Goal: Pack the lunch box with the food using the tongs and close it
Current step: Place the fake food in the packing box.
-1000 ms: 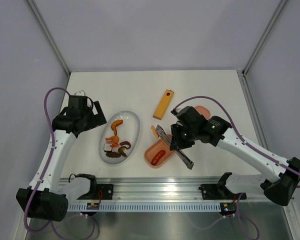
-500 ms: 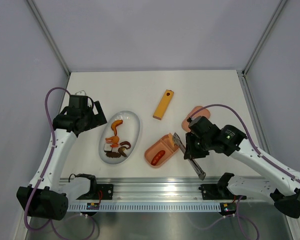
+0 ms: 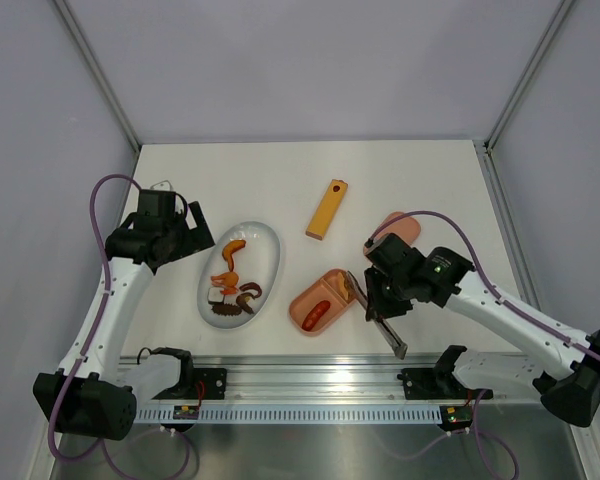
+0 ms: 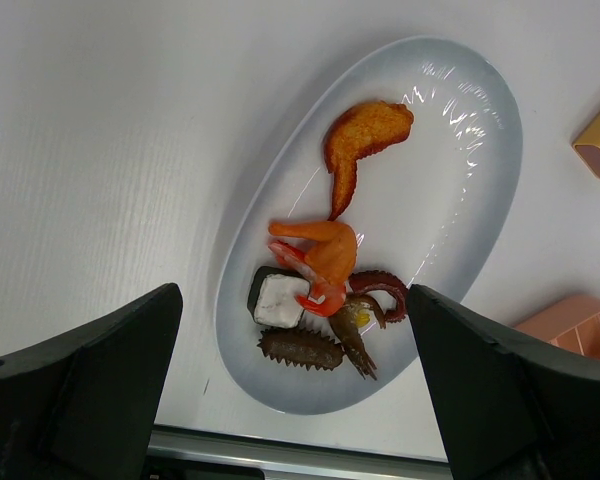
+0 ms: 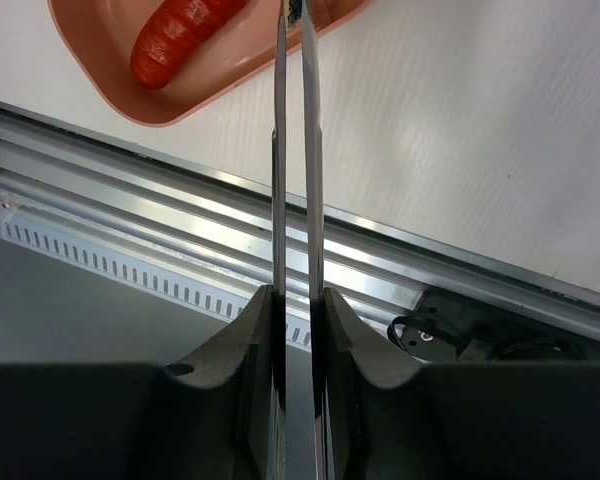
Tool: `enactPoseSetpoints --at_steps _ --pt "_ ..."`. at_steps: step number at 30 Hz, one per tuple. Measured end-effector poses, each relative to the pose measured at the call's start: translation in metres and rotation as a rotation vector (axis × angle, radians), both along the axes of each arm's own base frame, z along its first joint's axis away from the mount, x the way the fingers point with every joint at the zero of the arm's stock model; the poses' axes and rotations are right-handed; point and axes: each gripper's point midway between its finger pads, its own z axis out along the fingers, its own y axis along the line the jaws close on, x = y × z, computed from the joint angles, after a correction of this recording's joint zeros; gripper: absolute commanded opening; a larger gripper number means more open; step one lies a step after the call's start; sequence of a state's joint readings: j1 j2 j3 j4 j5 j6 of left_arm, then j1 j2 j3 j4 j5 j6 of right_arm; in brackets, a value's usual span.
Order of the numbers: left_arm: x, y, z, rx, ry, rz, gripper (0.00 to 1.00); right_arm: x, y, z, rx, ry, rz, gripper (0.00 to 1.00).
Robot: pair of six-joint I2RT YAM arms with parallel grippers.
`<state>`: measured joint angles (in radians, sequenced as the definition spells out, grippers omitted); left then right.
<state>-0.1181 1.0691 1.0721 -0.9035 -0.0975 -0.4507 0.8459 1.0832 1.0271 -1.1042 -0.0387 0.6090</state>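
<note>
Clamping the tongs (image 5: 311,150) in your right gripper (image 5: 292,300), left gripper (image 4: 292,380) agape, you had one sausage (image 3: 317,313) in the lunch box (image 3: 335,283); the other food (image 4: 325,260) and the lid (image 3: 395,222) awaited.

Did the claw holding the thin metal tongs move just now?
Yes. The right claw, gripping the thin silvery metal tongs, has shifted right and toward the near rail, relative to the salmon-pink plastic lunch box tray.
</note>
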Motion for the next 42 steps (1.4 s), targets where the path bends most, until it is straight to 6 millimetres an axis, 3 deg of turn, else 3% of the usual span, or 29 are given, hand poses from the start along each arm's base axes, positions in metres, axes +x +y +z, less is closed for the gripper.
enactPoseSetpoints --at_steps 15,21,22,25,31,35,42 --pt "0.001 0.000 -0.003 0.000 0.012 0.003 0.99 0.006 0.005 -0.014 -0.034 0.008 0.050 0.04" --pt "0.001 0.000 -0.003 -0.001 0.013 0.002 0.99 0.006 0.005 -0.018 -0.052 0.019 0.056 0.24" --pt "0.001 -0.001 -0.003 -0.001 0.014 0.001 0.99 0.006 0.005 -0.018 -0.053 0.019 0.058 0.33" --pt "0.002 -0.001 -0.006 -0.004 0.025 -0.001 0.99 0.007 0.004 -0.019 -0.063 0.018 0.062 0.38" --pt "0.003 -0.003 -0.007 -0.011 0.029 -0.007 0.99 0.010 0.003 -0.023 -0.087 0.019 0.067 0.42" --pt "0.004 -0.003 -0.007 -0.011 0.026 -0.007 0.99 0.014 0.002 -0.021 -0.096 0.003 0.064 0.54" --pt "0.004 -0.003 -0.008 -0.011 0.029 -0.007 0.99 0.023 0.002 -0.006 -0.101 -0.042 0.052 0.51"
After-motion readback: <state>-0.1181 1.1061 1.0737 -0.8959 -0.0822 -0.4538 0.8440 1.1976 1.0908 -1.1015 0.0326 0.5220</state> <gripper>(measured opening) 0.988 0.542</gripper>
